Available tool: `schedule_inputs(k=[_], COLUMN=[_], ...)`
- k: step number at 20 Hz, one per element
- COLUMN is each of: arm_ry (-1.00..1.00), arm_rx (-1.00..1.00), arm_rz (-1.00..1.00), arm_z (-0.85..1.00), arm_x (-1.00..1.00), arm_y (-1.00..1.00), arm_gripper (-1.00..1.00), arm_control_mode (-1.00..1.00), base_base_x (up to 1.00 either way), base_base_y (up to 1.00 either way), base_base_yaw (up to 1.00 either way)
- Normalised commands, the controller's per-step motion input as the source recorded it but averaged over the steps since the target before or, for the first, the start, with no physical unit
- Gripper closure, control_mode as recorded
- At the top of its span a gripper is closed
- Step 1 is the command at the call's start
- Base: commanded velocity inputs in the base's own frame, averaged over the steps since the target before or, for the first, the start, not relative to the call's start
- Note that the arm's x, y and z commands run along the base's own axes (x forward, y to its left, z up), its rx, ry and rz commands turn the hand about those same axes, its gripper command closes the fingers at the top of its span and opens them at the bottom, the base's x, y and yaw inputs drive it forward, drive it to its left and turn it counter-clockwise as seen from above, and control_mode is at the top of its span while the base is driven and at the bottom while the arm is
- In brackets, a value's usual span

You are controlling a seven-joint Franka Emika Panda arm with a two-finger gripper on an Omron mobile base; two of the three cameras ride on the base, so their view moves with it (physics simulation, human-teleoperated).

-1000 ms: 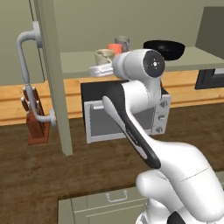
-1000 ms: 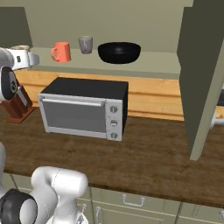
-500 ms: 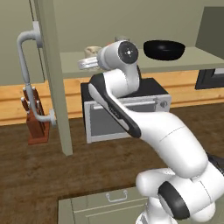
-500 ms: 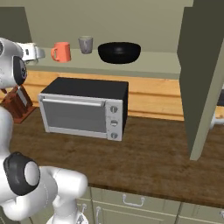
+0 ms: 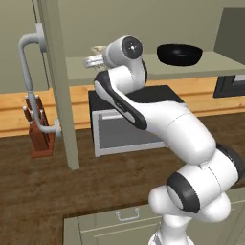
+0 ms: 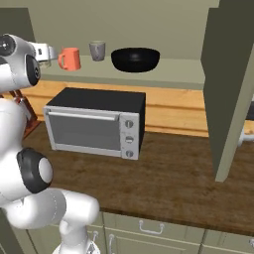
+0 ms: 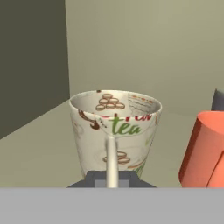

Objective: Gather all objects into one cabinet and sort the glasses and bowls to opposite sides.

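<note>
The cream speckled cup (image 7: 114, 131), printed with "tea", stands upright in the hand view, and my gripper (image 7: 111, 141) is shut on its pale upright handle. It hangs at the left end of the open olive-green cabinet's shelf (image 5: 143, 71); its base is hidden. The orange-red mug (image 6: 69, 58) stands just to its right, then the grey mug (image 6: 97, 50), then the wide black bowl (image 6: 135, 58). My gripper (image 5: 92, 61) reaches in from the left with the cup (image 5: 99, 48) behind it.
The cabinet's left door (image 5: 57, 81) stands open with its long pale handle (image 5: 27, 72); the right door (image 6: 229, 89) is open too. A toaster oven (image 6: 94, 121) sits on the wooden counter (image 6: 168, 183) under the shelf. A knife block (image 5: 38, 131) stands at the left.
The arm has swung up and in toward the shelf's left end, carrying the cream cup, which now hangs beside the orange-red mug. The mugs and bowl have not moved.
</note>
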Motion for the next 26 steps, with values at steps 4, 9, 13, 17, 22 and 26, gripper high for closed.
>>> schedule_inputs(k=[4,9,13,17,22,26], arm_ry=[-0.04,0.00,0.00,0.00,0.02,0.00], arm_rx=[0.00,0.00,0.00,0.00,0.00,0.00], arm_rz=[0.00,0.00,0.00,-0.01,0.00,0.00], arm_z=[-0.12,-0.29,-0.11,0.00,0.00,0.00], arm_x=[0.38,0.40,0.47,0.41,0.12,0.00], arm_y=[0.05,0.06,0.14,0.11,0.10,0.04], arm_gripper=[1.00,1.00,1.00,1.00,1.00,-1.00], arm_control_mode=[-1.00,-1.00,-1.00,-1.00,-1.00,-1.00], base_base_x=[0.00,0.00,0.00,0.00,0.00,0.00], base_base_y=[0.00,0.00,0.00,0.00,0.00,0.00], base_base_yaw=[0.00,0.00,0.00,0.00,0.00,0.00])
